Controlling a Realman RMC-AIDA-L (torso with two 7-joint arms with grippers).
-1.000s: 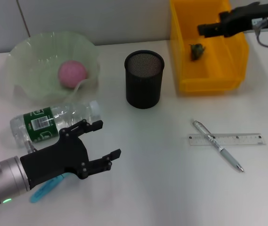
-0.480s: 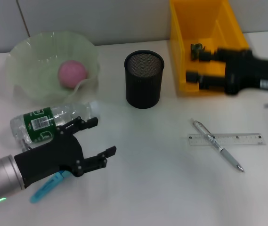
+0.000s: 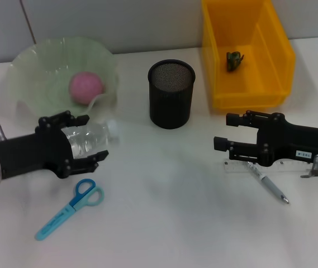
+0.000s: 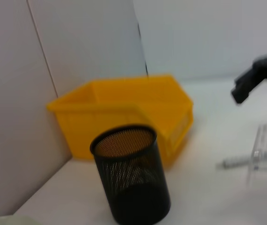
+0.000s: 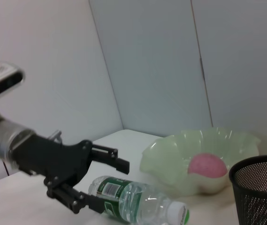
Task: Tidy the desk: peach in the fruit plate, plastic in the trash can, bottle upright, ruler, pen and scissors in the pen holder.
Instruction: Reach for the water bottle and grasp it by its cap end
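A clear bottle [image 3: 91, 139] with a green label lies on its side below the green fruit plate [image 3: 36, 67], which holds the pink peach [image 3: 86, 86]. My left gripper [image 3: 76, 140] is open with its fingers above the bottle; it also shows in the right wrist view [image 5: 112, 185] at the bottle [image 5: 138, 205]. My right gripper [image 3: 224, 132] is open just above the left end of the ruler [image 3: 232, 166] and the pen [image 3: 271, 187]. Blue scissors [image 3: 69, 209] lie at the front left. The black mesh pen holder [image 3: 171, 94] stands in the middle.
A yellow bin [image 3: 270, 95] at the back right holds a dark crumpled piece of plastic [image 3: 234, 60]. The left wrist view shows the pen holder [image 4: 131, 180], the bin [image 4: 124, 108] and the ruler [image 4: 264, 145]. A grey wall runs behind the desk.
My left gripper has moved from over the scissors back to the bottle, uncovering the scissors. My right gripper has come from the yellow bin down to the ruler and pen.
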